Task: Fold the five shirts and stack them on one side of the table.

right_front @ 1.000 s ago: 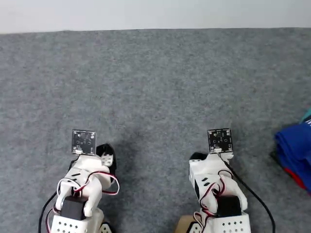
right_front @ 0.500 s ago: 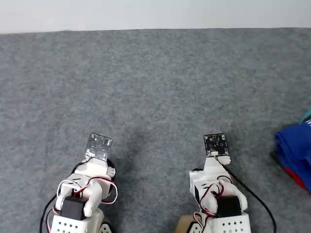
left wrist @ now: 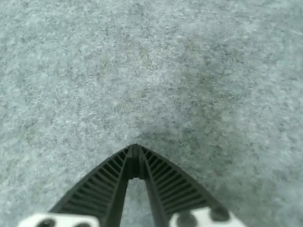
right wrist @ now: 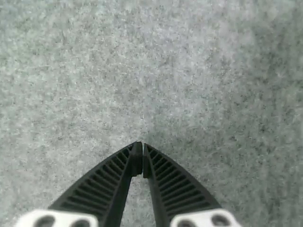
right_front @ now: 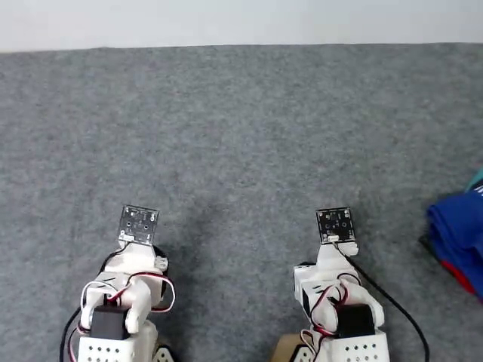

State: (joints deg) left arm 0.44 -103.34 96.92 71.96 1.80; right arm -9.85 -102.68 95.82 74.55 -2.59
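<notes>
Left gripper (left wrist: 136,148): black ribbed fingers pressed together, tips meeting in a point, nothing between them. It hangs over bare grey felt (left wrist: 151,61), with a darker patch of shade on the felt just ahead of the tips.

Right gripper (right wrist: 140,144): fingers also closed tip to tip, only a hairline seam between them, empty. It too hangs over the grey felt.

High view: two white arms sit side by side at the near edge of the table, both drawn back and folded low, well apart from each other. Each carries a small square camera board at its front end, one at (right_front: 138,224) and one at (right_front: 336,225). Red, white and black cables (right_front: 162,290) loop over the back of one arm; a black cable (right_front: 396,309) trails from the other arm toward the near edge. Which arm is left or right cannot be settled from the wrist views alone.

Shirts (right_front: 456,237): a pile at the far right edge of the table, cut off by the frame. Blue cloth lies on top, a red sliver shows under its near side, and a bit of teal peeks out at the far side. How many are in the pile cannot be told. The pile lies well apart from both arms, closer to the arm with the black cable.

A pale wall (right_front: 241,23) runs along the table's far edge.
</notes>
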